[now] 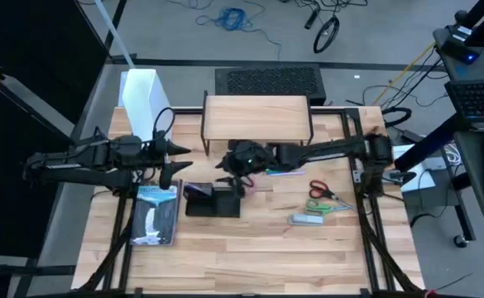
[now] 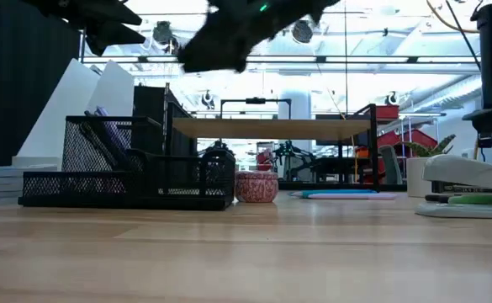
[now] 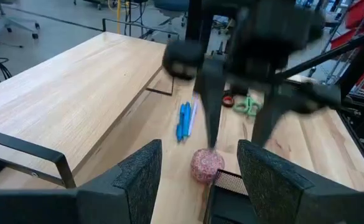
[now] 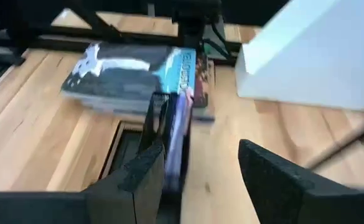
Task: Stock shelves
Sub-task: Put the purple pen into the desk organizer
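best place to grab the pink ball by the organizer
Take the pink ball from straight above, fingers closing across its middle. It is round and sits on the table, with the black organizer tray close beside it, so a side approach looks cramped.

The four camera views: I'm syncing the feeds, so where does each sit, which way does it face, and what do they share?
High: above the table, straight down; both arms, light-wood desk riser.
Low: table height, looking level across; black mesh organizer tray, arms overhead.
Left wrist: on the left arm, facing the right hand; own open fingers below.
Right wrist: on the right arm, facing the blue-covered book; own open fingers.
Shared: small pink-red round object in the low and left wrist views.
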{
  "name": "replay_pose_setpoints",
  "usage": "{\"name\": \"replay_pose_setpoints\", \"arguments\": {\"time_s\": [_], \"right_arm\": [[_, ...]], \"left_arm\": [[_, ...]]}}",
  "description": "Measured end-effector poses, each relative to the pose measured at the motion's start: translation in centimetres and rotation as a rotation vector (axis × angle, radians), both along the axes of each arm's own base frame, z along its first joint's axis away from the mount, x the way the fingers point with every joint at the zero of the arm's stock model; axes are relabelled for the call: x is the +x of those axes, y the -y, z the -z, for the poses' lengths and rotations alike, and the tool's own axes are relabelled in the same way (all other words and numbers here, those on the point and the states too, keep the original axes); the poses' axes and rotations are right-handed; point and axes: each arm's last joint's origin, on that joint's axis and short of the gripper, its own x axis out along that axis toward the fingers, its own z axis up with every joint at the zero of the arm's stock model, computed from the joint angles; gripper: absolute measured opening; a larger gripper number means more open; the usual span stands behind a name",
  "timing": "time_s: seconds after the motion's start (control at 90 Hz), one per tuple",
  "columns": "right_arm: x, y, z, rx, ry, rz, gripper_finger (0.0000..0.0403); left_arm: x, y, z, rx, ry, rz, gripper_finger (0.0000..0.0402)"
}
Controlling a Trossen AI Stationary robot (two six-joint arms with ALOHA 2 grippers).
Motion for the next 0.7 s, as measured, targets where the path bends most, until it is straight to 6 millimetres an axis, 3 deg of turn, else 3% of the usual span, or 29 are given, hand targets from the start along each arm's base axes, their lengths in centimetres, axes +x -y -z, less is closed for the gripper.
{"name": "replay_pose_setpoints", "arguments": {"time_s": [0.2,0.4,0.522,0.7], "right_arm": [[-5.0,-0.1,-2.2,0.022,-0.255,0.081,0.0172],[-8.3,0.0,-1.9,0.045,-0.524,0.189,0.0167],[-9.1,0.0,-0.2,0.042,-0.647,0.2,0.0166],[-10.6,0.0,4.2,0.034,-0.783,0.211,0.0166]], "left_arm": [[0.0,0.0,0.0,0.0,-0.001,0.0,0.0196],[0.0,0.0,0.0,0.0,-0.002,0.0,0.0196],[0.0,0.0,0.0,0.0,-0.002,0.0,0.0196],[0.0,0.0,0.0,0.0,-0.004,0.0,0.0196]]}}
